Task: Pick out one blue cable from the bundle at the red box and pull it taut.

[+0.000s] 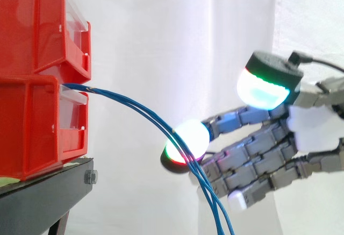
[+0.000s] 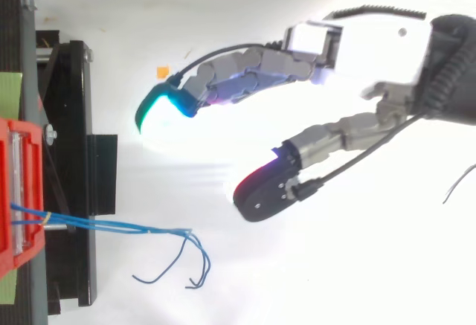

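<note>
White curtain (image 1: 161, 41) behind, open room right of the black stand's (image 1: 48, 192) edge. Stacked red bins (image 1: 32, 84) far left. Thin blue cables (image 1: 141, 114) out of the lower bin's front, bundled, sagging rightward, loose ends curled. Hand (image 1: 309, 130) at right, fingers (image 1: 252, 149) and thumb spread wide, holding nothing, clear of the cables from above.

Your hand (image 1: 309, 130) sits at the right edge of the side view. Its fingers (image 1: 252, 157) stretch left toward mid-frame, only gently bent, and they hold nothing. The thumb (image 1: 267, 82) stands apart above them, its pad glowing white and cyan. In the top view your hand occupies the upper right. The fingers arc left, and the thumb is spread wide of them, lower in the frame.
</note>
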